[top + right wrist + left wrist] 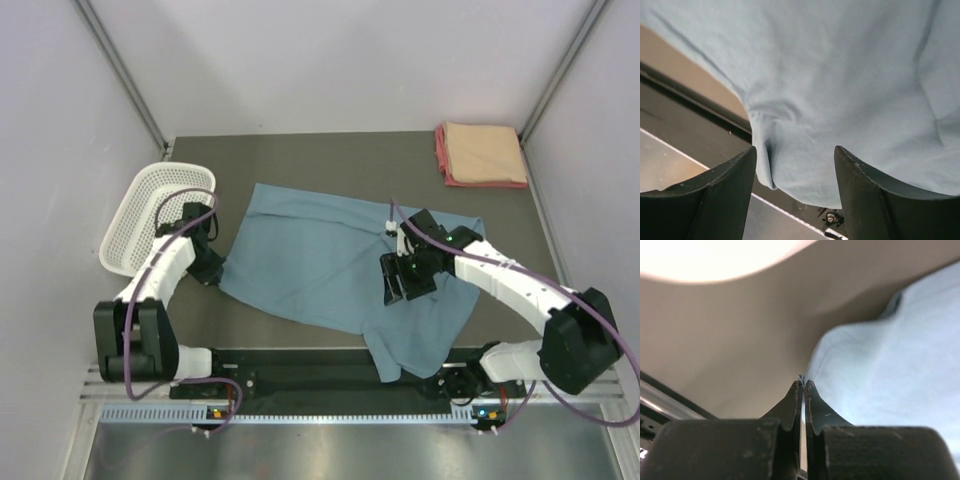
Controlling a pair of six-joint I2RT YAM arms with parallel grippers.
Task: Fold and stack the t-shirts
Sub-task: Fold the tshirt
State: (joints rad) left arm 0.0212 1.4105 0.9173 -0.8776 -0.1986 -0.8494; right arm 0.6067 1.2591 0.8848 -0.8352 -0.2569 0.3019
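Blue-grey t-shirt (320, 260): spread flat and unfolded on the table (300, 160), just right of the white mesh basket (135, 215).
Long axis: slanted, from the far corner nearest the basket down to the near end farthest from it.
Near end: a rumpled flap hangs over the table's near edge, on the side away from the basket.
Collar and sleeves: cannot be told apart in these views.
Basket: standing upright, with its opening facing up. Only its mesh shows inside.
Folded stack: peach t-shirt (485, 150) lies squarely on the pink-red t-shirt (443, 165), well apart from the basket at the far corner across the table. Its long axis runs away from the basket.
Left gripper (803, 382): between the basket and the blue-grey t-shirt, clenched to a sliver on the cloth's nearest corner.
Right gripper (794, 154): released, fingers wide apart, over the shirt's half away from the basket.
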